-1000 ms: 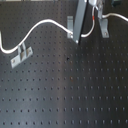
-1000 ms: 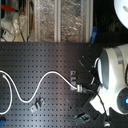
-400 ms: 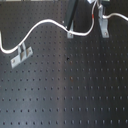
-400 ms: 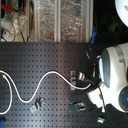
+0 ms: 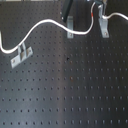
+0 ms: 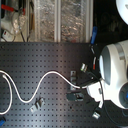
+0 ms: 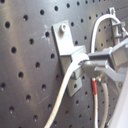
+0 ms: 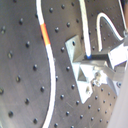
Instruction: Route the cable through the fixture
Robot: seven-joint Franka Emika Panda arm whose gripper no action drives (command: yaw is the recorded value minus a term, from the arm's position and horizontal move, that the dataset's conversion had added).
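First exterior view, read from its left: the long thin white flexible cable (image 5: 40, 25) starts at the edge, dips past a slanted two-post grey bracket (image 5: 20, 54), arches up, then drops to the small upright grey metal fixture (image 5: 70, 28) and carries on rightward to a second, near-identical upright clip (image 5: 104, 26), where its short red band (image 5: 95, 16) shows. All of it lies on the black perforated board (image 5: 65, 90). In the first wrist view the gripper (image 7: 89, 64) sits at the fixture with its fingers closed together on the cable right beside the slotted head; the cord appears to be at or in the slot, though whether it is fully seated cannot be told. The cable looks light and limp, likely to sag and spring back out of a slot, and its smooth jacket may slip, so a hold close to the fixture, as now, should give the best control. No brand, label or writing is readable anywhere.
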